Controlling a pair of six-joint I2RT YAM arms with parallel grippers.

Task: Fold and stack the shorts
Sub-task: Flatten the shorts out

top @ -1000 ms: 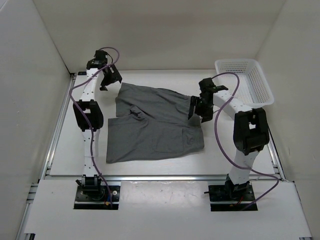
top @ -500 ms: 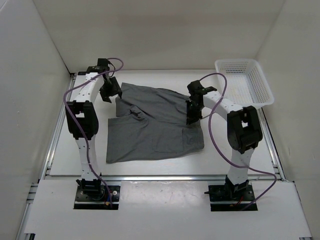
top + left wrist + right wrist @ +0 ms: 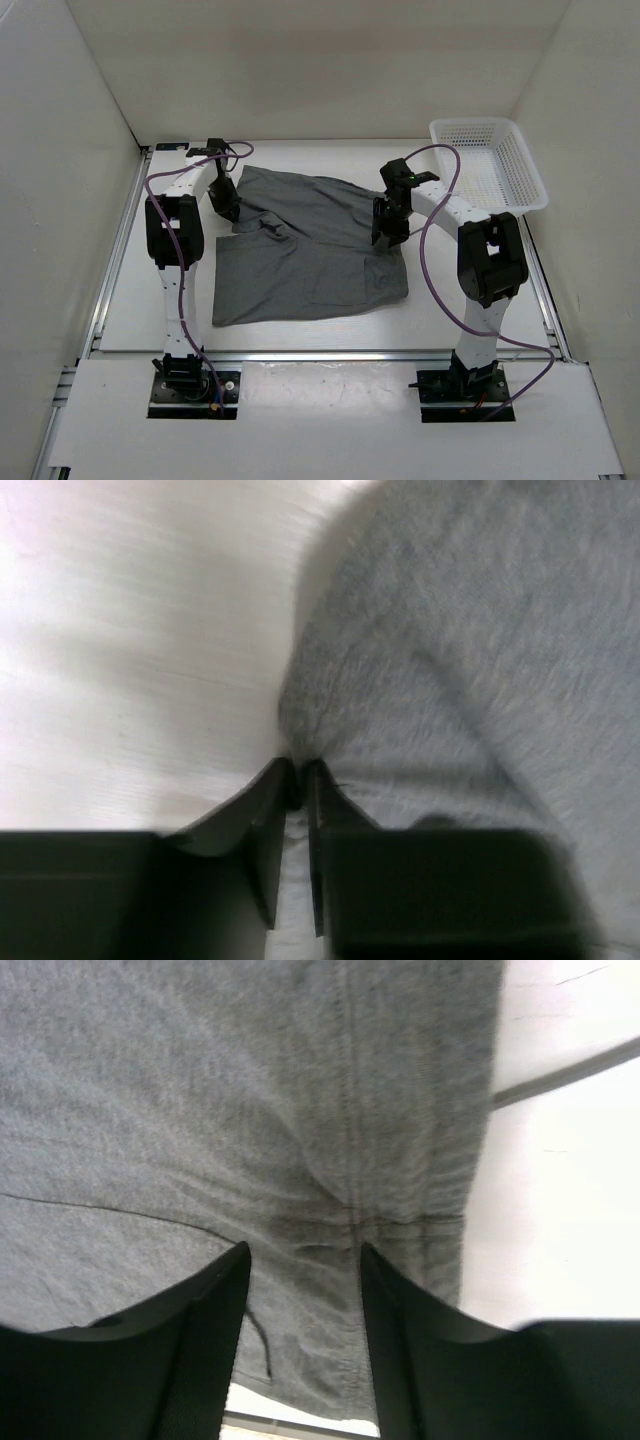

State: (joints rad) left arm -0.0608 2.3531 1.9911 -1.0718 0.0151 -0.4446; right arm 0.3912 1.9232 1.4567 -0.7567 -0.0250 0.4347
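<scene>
The grey shorts [image 3: 310, 250] lie spread flat in the middle of the white table, legs toward the left. My left gripper [image 3: 228, 205] is at the inner corner of the far leg's hem. In the left wrist view it [image 3: 300, 765] is shut, with a bunched edge of the shorts [image 3: 470, 630] pinched at the fingertips. My right gripper [image 3: 388, 232] is down on the right side of the shorts. In the right wrist view it [image 3: 303, 1250] stands open, fingers apart over the seamed fabric [image 3: 200, 1090] near its edge, with slight wrinkles between them.
A white mesh basket [image 3: 490, 165] stands at the far right corner of the table. White walls close in the table on three sides. Bare table [image 3: 130, 630] shows left of the shorts and also to their right [image 3: 570, 1210].
My left gripper moved down and right onto the inner corner of the far leg's hem and closed on the fabric. My right gripper shifted slightly over the shorts' right side.
</scene>
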